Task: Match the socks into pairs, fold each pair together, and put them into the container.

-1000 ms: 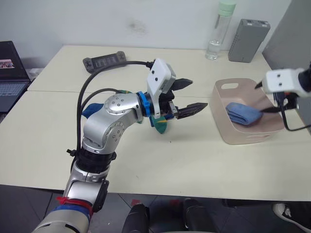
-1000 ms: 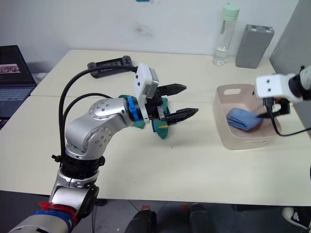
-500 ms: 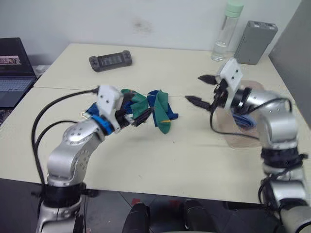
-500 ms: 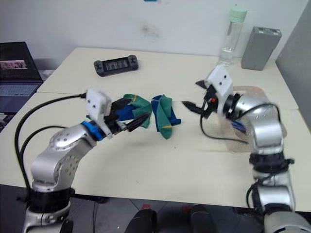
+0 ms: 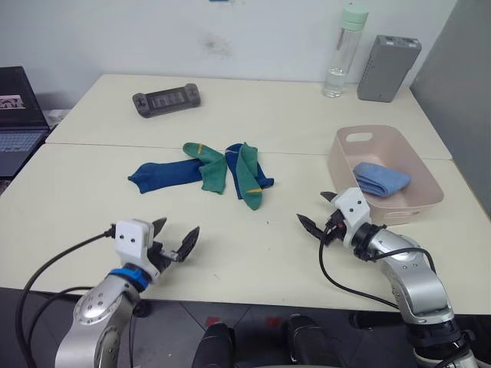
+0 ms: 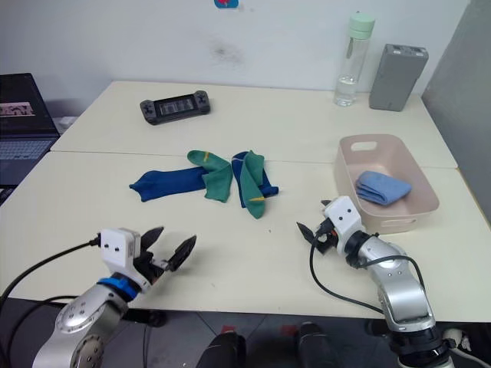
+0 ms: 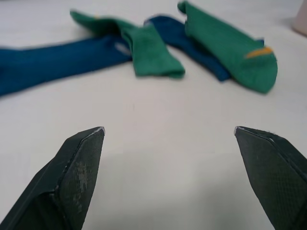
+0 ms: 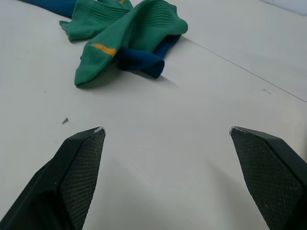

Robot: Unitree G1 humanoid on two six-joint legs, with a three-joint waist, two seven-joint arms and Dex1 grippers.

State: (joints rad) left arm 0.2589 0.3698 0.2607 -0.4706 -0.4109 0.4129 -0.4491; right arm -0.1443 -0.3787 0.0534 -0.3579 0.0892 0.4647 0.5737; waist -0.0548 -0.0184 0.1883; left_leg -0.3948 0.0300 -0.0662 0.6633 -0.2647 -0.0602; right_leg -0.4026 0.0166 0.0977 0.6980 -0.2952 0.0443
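Four loose socks lie mid-table: a dark blue sock (image 5: 165, 173) stretched out to the left, a green sock (image 5: 211, 167) overlapping its end, and a second green sock (image 5: 247, 178) lying over another dark blue sock (image 5: 263, 178). The pink container (image 5: 360, 132) stands at the right with a folded light blue pair (image 5: 381, 178) inside. My left gripper (image 5: 176, 230) hovers open and empty near the front edge, well short of the socks (image 7: 148, 52). My right gripper (image 5: 312, 208) is open and empty in front of the container, right of the green sock (image 8: 124, 33).
A black game controller (image 5: 166, 99) lies at the back left. A clear bottle with a green cap (image 5: 341, 50) and a grey ribbed box (image 5: 388, 57) stand at the back right. A laptop (image 5: 15, 115) sits at the far left. A seam crosses the table behind the socks.
Both arms have pulled back and dropped low to the table's near edge. The left gripper has left the socks and the right gripper has left the container; both are open. The socks lie still.
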